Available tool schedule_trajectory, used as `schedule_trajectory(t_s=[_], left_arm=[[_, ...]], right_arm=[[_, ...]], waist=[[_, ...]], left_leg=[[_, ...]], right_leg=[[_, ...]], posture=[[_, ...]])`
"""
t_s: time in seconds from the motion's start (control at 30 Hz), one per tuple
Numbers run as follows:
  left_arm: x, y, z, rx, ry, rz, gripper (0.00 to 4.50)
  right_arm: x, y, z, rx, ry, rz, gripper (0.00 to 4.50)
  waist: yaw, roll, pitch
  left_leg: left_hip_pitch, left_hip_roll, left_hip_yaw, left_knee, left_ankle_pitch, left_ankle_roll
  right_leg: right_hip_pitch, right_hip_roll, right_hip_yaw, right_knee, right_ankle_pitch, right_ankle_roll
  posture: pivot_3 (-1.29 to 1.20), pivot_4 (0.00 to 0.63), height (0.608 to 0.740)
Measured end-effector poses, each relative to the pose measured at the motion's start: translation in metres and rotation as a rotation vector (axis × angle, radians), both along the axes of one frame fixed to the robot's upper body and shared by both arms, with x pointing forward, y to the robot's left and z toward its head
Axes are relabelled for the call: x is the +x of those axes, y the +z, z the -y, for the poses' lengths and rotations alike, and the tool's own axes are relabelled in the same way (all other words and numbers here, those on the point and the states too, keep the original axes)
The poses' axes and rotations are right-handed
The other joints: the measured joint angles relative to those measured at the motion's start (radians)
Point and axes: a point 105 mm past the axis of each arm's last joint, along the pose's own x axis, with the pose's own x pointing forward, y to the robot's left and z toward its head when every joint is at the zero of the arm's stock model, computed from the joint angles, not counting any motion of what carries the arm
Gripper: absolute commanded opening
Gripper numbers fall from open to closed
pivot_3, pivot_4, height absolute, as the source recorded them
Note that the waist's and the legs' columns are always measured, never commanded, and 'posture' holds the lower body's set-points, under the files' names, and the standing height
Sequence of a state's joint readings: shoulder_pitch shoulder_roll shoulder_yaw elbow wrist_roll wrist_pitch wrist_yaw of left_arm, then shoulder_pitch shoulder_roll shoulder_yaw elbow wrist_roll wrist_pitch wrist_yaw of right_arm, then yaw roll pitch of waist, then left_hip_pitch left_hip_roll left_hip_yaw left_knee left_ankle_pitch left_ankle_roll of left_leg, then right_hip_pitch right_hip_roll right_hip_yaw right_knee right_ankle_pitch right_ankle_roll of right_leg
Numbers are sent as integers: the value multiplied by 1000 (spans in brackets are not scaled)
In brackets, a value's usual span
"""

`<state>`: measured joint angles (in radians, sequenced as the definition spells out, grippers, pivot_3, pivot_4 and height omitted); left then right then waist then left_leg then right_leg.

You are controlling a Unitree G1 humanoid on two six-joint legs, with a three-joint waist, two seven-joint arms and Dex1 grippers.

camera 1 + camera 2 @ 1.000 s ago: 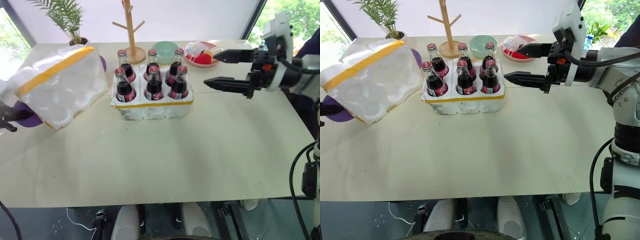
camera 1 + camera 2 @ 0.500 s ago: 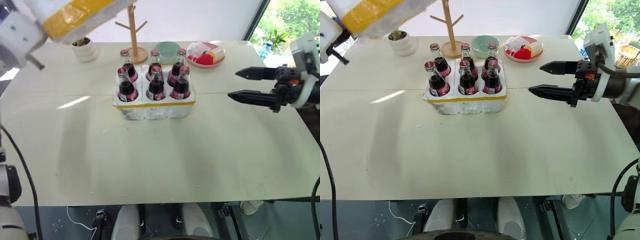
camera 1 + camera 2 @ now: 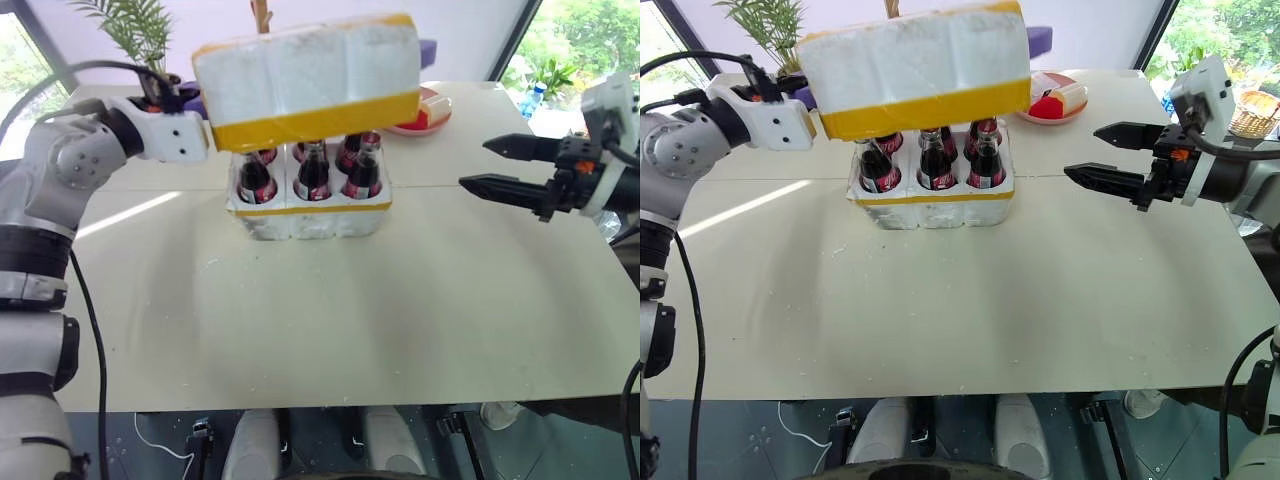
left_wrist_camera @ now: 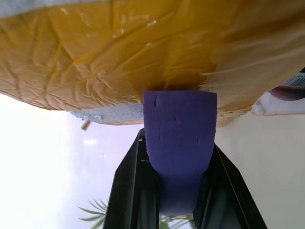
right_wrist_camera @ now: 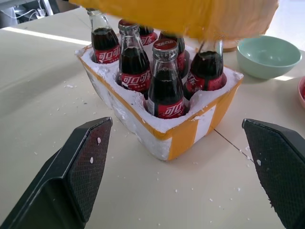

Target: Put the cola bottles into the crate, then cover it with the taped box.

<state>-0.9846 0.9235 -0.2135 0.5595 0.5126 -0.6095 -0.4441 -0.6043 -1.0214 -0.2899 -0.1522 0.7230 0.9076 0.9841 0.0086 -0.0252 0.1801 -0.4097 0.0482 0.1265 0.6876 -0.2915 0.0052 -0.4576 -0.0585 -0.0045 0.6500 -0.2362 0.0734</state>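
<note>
Left gripper is clamped on a purple tab at the end of the box, holding the box in the air over the crate. Its long axis runs left to right across the table, roughly level, the right end a little higher. A wide yellow band lines its lower edge, and the white foam side faces the camera. The box hides the bottle tops.

Crate sits on the table below, its long side also left to right, a thin yellow band round its wall. 6 bottles stand upright in its wells, in 2 rows of 3, red labels showing.

Right gripper hangs above the table to the crate's right, well apart from it, fingers spread wide and empty, pointing toward the crate.

Behind the crate are a green bowl, a red plate and a potted plant.
</note>
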Motion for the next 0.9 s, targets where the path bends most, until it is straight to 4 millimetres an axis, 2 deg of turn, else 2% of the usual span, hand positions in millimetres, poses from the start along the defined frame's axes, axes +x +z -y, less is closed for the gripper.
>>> schedule_trajectory(t_s=[0.2, 0.27, 0.33, 0.43, 0.47, 0.63, 0.83, 0.9], left_arm=[[-7, 6, 12, 68, -55, 91, 257], [-9, 7, 10, 92, -51, 98, 1275], [-11, 1, 7, 105, -47, 84, 2085], [-13, -17, 4, 123, -35, 28, 3546], [-13, -21, 2, 126, -28, 16, 3888], [-24, -41, -12, 124, 8, -53, 3888], [-44, -73, -32, -36, 101, -221, 3888], [-54, -71, -39, -173, 130, -294, 3888]], right_arm=[[3, -4, -2, 23, -5, -8, 4500], [3, -5, -2, 23, -7, -7, 4500], [3, -5, -2, 22, -7, -8, 4500], [3, -6, -3, 22, -2, -11, 4500], [3, -6, -3, 22, -2, -12, 4500], [3, -7, -4, 23, 4, -13, 4500], [1, -7, -7, 26, 33, -11, 4500], [1, -7, -8, 23, 47, -9, 4500]], waist=[[2, 0, 0], [2, 0, 0], [0, 0, 0], [1, 0, 0], [1, 0, 0], [0, 0, 0], [-3, 0, 0], [-4, 0, 0]], left_leg=[[0, 0, 0, 1, -1, 1], [0, 0, 0, 1, -1, 1], [0, 0, 0, 1, -1, 1], [0, 1, 0, 2, -1, 1], [0, 1, 0, 2, -1, 1], [0, 1, 0, 2, -1, 1], [0, 2, 0, 4, -1, 2], [0, 3, 0, 5, -2, 3]], right_leg=[[0, 0, 0, 1, 0, 0], [0, 0, 0, 1, 0, 0], [0, 0, 0, 1, 0, 0], [0, 0, 0, 1, 0, 0], [0, 0, 0, 1, 0, 0], [0, 0, 0, 2, 0, 0], [0, 0, 0, 3, 0, 0], [0, 0, 0, 3, 0, 0]], posture=[[0, 150, 740], [0, 150, 740], [0, 150, 740], [0, 150, 740], [0, 150, 740], [0, 150, 740], [0, 150, 740], [0, 150, 740]])
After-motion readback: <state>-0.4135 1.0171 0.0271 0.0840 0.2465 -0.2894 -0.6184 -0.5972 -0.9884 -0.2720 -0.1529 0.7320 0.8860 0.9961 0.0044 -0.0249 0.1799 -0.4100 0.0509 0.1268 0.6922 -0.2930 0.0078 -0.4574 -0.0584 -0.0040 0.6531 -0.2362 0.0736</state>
